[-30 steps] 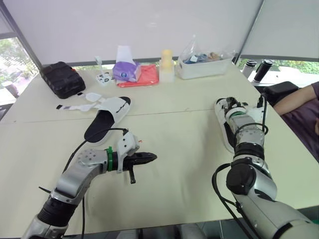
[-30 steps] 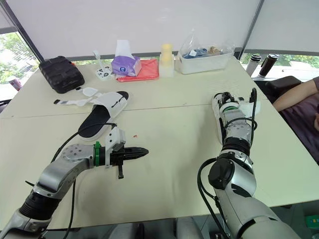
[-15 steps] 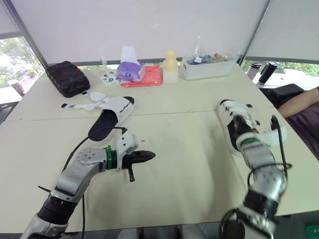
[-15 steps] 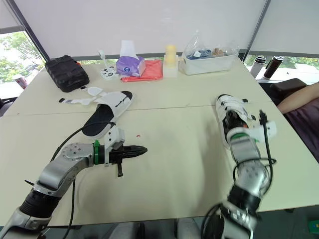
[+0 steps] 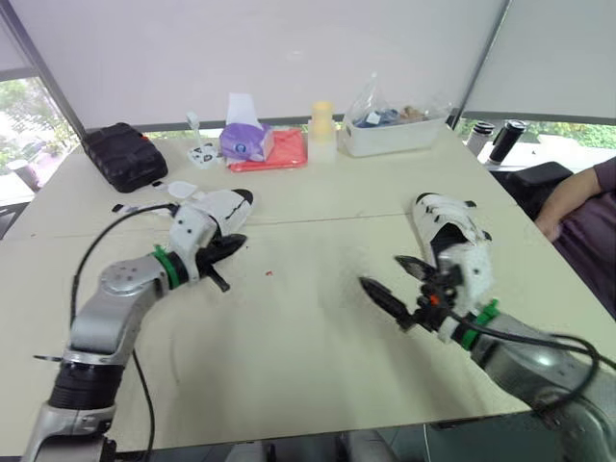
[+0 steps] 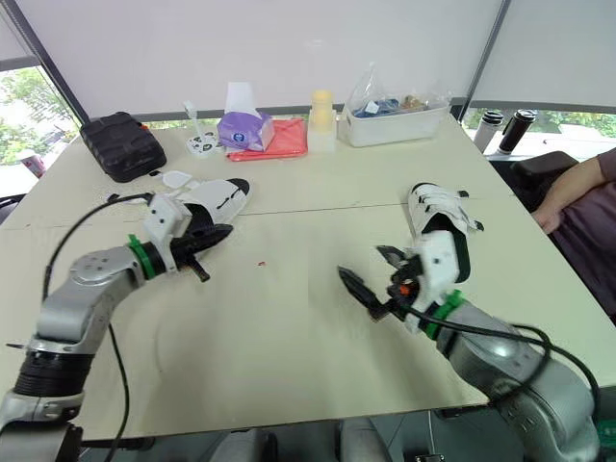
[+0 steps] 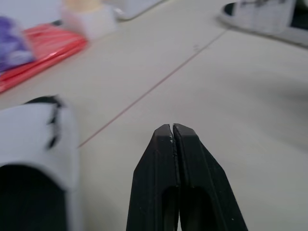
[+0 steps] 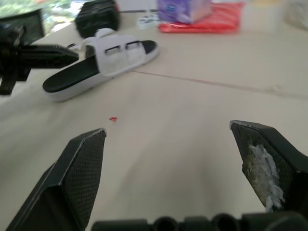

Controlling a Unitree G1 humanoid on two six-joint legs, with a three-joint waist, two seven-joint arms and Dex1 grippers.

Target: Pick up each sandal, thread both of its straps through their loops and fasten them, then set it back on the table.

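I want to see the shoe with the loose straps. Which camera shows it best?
The right wrist view: nearly the whole sandal lies in plain sight. In both eye views the left gripper covers part of it; the left wrist view catches only a part.

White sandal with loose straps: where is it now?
Left eye view: the white sandal lies left on the table, by the left gripper, near the black case.
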